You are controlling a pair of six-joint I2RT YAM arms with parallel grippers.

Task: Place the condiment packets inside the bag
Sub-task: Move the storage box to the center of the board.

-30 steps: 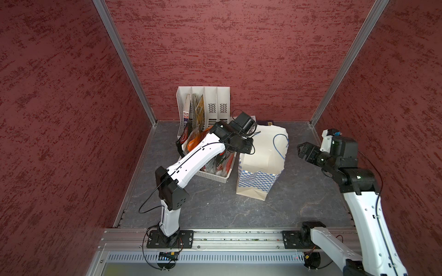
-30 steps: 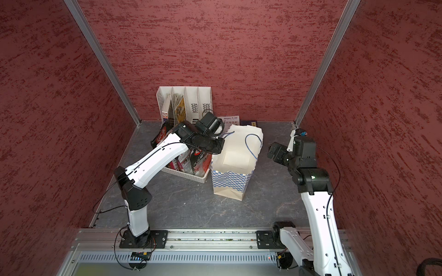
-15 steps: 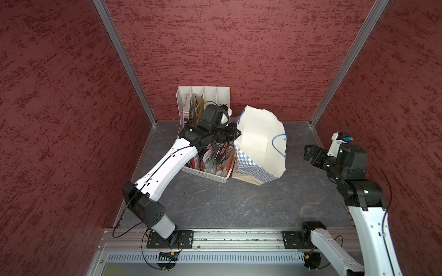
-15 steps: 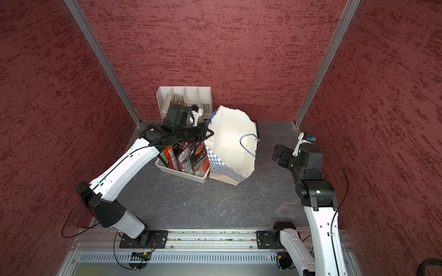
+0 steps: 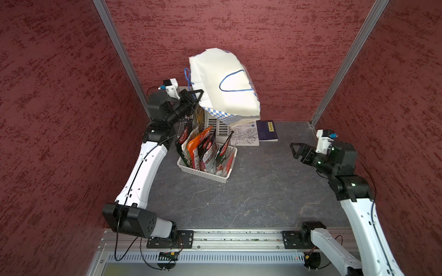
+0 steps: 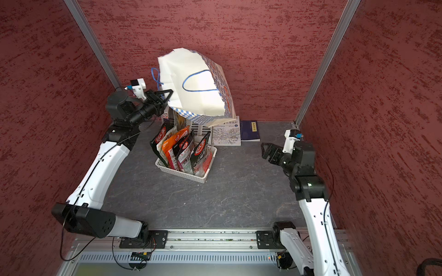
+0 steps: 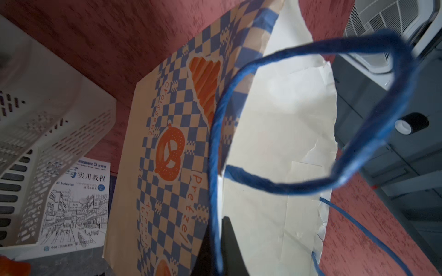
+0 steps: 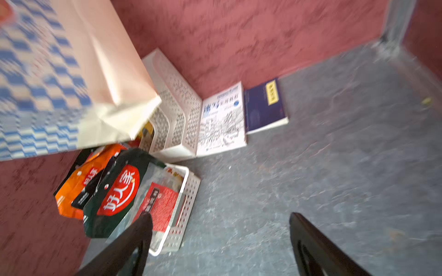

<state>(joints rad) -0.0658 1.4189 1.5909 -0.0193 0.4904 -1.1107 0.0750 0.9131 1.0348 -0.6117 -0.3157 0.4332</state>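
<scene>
The left claw (image 5: 199, 94) is shut tight on the top edge of the tall paper bag with blue and white checks outside and white inside (image 5: 212, 69). It pinches the paper right by a thin blue cord handle (image 7: 251, 178). The bag is up in the air, off the grey stone-look worktop (image 5: 251, 196). It is tipped, with its open mouth turned up. Its tan bottom hangs over the white slotted plastic file holder (image 5: 218, 127) at the back wall.

The shiny foil condiment packets in orange, red, black and cream (image 5: 199, 149) are standing up in the white plastic basket with little holes (image 5: 205, 173). The basket sits on the worktop just in front of the file holder, lower than the bag.

A white book with a city drawing on it (image 5: 246, 137) and a dark blue book with a yellow label (image 5: 267, 131) lie side by side next to the file holder.

The right claw (image 5: 294, 150) is wide open and holds nothing. It is up off the worktop, well apart from the basket, and points toward it
</scene>
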